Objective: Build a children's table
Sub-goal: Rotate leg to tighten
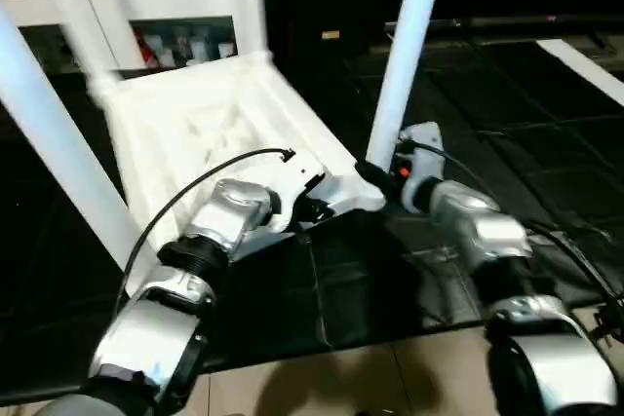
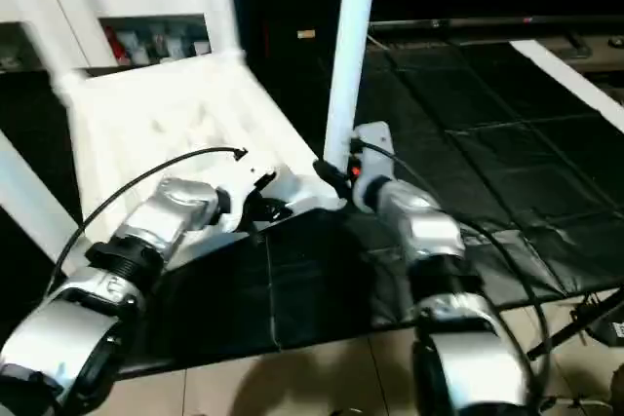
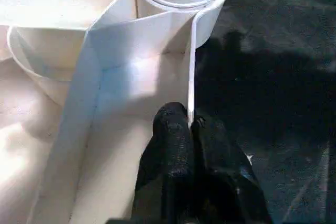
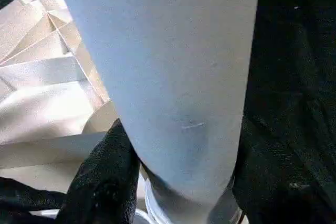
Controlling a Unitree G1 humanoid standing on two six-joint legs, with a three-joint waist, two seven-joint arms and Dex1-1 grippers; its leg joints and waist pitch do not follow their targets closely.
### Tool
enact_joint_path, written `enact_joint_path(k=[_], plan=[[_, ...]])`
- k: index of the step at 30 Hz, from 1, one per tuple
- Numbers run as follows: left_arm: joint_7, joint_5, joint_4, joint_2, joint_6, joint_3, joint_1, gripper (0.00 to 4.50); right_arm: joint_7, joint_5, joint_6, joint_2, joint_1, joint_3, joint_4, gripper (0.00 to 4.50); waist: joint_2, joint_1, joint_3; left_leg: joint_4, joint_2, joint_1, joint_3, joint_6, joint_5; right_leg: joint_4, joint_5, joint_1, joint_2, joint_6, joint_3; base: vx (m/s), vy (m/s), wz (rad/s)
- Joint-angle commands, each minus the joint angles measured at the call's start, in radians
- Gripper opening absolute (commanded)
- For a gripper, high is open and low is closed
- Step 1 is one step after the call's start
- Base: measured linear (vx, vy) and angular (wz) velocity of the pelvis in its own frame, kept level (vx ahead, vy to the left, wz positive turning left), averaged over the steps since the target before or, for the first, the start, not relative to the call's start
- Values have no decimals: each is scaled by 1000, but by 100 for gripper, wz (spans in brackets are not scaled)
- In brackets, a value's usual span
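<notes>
Inverted table top (image 1: 210, 129) lying ribbed side up on a dark floor mat (image 1: 390, 280), in front of a white cabinet (image 1: 166, 7). At least three tapered white legs rise from its corner sockets: the near right leg (image 1: 405, 56), a near left leg (image 1: 54, 138) and a far leg (image 1: 63, 17).

Left gripper (image 3: 191, 129): fingers pressed together, pinching the thin side wall (image 3: 191, 61) of the top just short of the near right corner socket (image 3: 181, 11). One finger lies inside the wall, the other outside.

Right gripper (image 1: 380, 174): jaws part-spread and closed around the base of the near right leg, just above the socket. The right wrist view shows one finger (image 4: 102, 179) against the leg's surface and the second on the opposite side.

Judged risks:
- The leg appears to stand in its socket, but how deep it sits cannot be told. If it is only partly home, pulling the right gripper away sideways could tilt it or lift it out.
- The leg is smooth, round and tapered. A twist or downward push could make the fingers slide along it rather than drive it.
- The left pinch bears on a thin plastic wall. A hard load from the right arm could flex that wall or slip the top out of the pinch, letting the top skate on the mat.
- Tall legs raise the leverage of any sideways knock from a forearm.
</notes>
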Motion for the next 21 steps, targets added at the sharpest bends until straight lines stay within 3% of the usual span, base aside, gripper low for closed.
enact_joint_path(k=[1,5,6,8,10,11,13,16,21], plan=[[-16,-39,-72,-52,-32,2,-45,0,65,38,33,93,14,60,38,279,-7,12,-81,-49,14,-5,-1,105,-73,-64,-171,75,-70,-200,55,0,0,0],[-41,-28,-79,-28,-50,-13,-30,0,77,32,13,80,29,58,33,299,-6,9,-79,-51,14,-4,-1,91,-102,-70,-209,77,-72,-188,55,0,0,0],[-57,-25,-83,-18,-63,-21,-24,0,85,25,-2,73,37,63,27,322,-4,10,-80,-52,15,-4,-2,89,-103,-69,-208,77,-73,-187,56,0,0,0],[-79,-20,-84,0,-83,-29,-16,0,103,15,-14,60,51,70,18,325,-3,10,-81,-51,16,-3,-1,90,-96,-66,-190,76,-72,-195,57,0,0,0],[-159,9,-70,69,-156,-65,6,0,221,12,-17,6,102,102,-37,333,-4,14,-81,-52,16,-5,-3,96,-95,-65,-175,78,-72,-198,56,0,0,0],[-164,11,-69,73,-163,-68,7,0,228,13,-15,3,105,103,-41,363,-1,15,-80,-52,17,-5,-2,106,-101,-66,-165,78,-69,-192,56,0,0,0],[-209,-2,-68,93,-168,-62,17,0,292,17,-24,-30,127,121,-70,369,-1,18,-79,-51,19,-4,0,104,-110,-65,-167,77,-70,-197,55,0,0,0],[-291,-10,-76,131,-215,-68,35,0,400,44,-24,-86,155,130,-118,393,0,32,-76,-53,22,0,1,91,-140,-72,-238,74,-73,-181,56,0,0,0],[-419,-15,-101,191,-297,-109,64,0,545,72,-11,-162,182,138,-178,438,3,54,-79,-54,30,6,1,78,-137,-64,-203,66,-75,-191,60,0,0,0]])
